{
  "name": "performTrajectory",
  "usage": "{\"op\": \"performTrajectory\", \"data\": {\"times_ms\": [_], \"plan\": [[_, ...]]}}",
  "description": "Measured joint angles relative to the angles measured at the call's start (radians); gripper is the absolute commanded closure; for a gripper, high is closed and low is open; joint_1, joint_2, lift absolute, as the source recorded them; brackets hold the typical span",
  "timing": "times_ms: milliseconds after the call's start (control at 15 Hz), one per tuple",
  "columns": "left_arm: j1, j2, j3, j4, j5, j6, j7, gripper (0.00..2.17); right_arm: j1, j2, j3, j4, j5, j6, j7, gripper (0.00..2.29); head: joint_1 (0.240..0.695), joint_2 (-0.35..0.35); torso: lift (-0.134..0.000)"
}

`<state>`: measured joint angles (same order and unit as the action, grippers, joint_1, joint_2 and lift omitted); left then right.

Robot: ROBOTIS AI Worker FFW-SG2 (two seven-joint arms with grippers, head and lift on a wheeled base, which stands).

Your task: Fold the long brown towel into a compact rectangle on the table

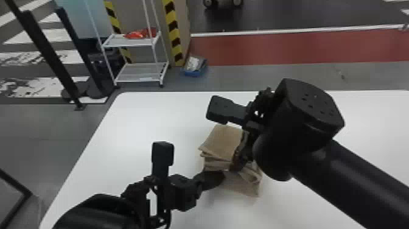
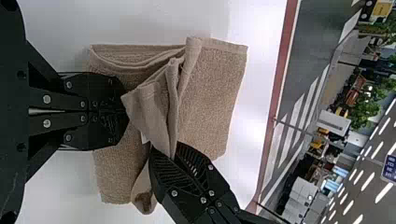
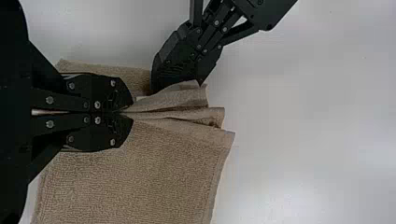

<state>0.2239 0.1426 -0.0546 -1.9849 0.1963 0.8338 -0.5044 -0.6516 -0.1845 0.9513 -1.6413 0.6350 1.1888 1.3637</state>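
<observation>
Black and thick, the right arm [image 1: 347, 182] is being held out over the table [image 1: 137, 121]. On the table, the brown towel [image 1: 225, 141] is being left in a small, messy stack, with its layers not lining up. Some bunched layers are being pinched by the right gripper [image 3: 127, 112], with its two fingers being pressed close around the cloth. At the left gripper [image 2: 125, 111], the fingers are being pressed together too, right by a flap of the towel; if any cloth is being caught there cannot be told. Probably, something light, soft and floppy is being handled, and grip is being given by its rough weave. Nothing is likely being broken by a firm squeeze, but creases are easily being made. A good hold is being offered by the edge, if all the layers are being taken at once; with just one being pulled, the stack may be getting twisted. Past the table, on the floor, white and grey stuff is being held in a blue bin [image 1: 193, 73]; what it is cannot be told. Something red [image 1: 140, 33] is being held up by the top shelf of a white rack [image 1: 131, 42].
</observation>
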Motion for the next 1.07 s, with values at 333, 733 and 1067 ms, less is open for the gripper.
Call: {"op": "performTrajectory", "data": {"times_ms": [333, 733, 1067], "plan": [[0.0, 0.0, -0.001, 0.0, 0.0, 0.0, -0.001, 2.15, 0.004, 0.015, 0.007, 0.0, 0.0, 0.007, 0.0, 1.29, 0.695, 0.161, -0.123], [0.0, 0.001, 0.002, 0.0, 0.0, 0.0, -0.002, 2.15, 0.019, 0.013, 0.013, -0.013, 0.002, 0.025, 0.0, 1.29, 0.695, 0.168, -0.123], [0.0, 0.001, 0.002, 0.001, 0.0, 0.0, -0.002, 2.15, 0.033, 0.009, 0.006, -0.029, 0.0, 0.051, 0.0, 1.12, 0.695, 0.165, -0.123]]}}
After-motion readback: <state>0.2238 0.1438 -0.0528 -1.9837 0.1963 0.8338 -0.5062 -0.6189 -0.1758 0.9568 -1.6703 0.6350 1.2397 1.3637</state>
